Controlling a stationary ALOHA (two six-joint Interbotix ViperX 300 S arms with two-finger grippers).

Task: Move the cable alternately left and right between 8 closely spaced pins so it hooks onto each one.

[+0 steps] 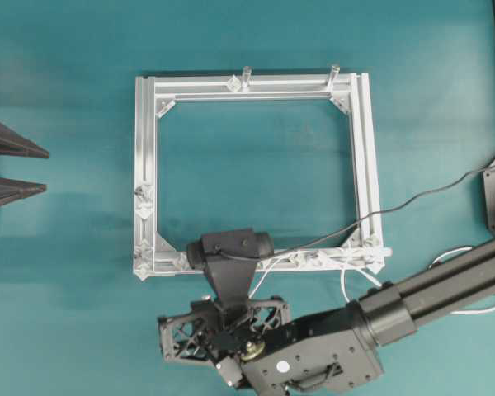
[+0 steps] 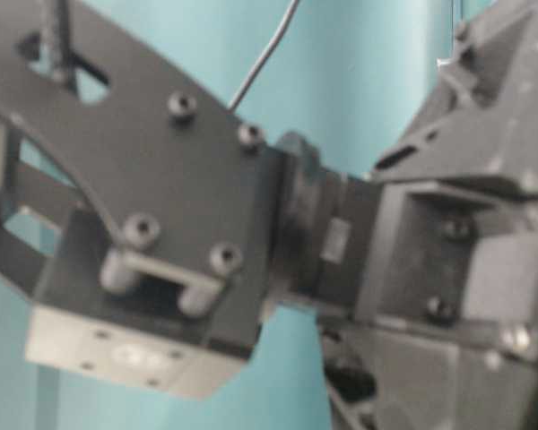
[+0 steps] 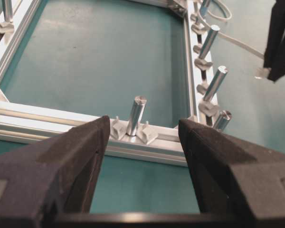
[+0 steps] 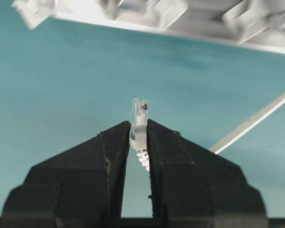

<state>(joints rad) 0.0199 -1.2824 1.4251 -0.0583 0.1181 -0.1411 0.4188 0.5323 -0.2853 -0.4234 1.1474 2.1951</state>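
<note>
Teal table point(image 1: 66, 313), wrist-only: right claw point(image 4: 138, 130) pinching plug point(image 4: 139, 110)

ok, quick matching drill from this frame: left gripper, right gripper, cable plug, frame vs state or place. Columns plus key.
Things:
1. left gripper
2. right gripper
3. cable plug
4. frame

States or places:
A. pinched between two dark fingers
B. lying flat on the teal table
C. jaws wide apart, holding nothing
D. shut on the cable's tip

Pairs: 1-C, 2-D, 3-A, 4-B
</note>
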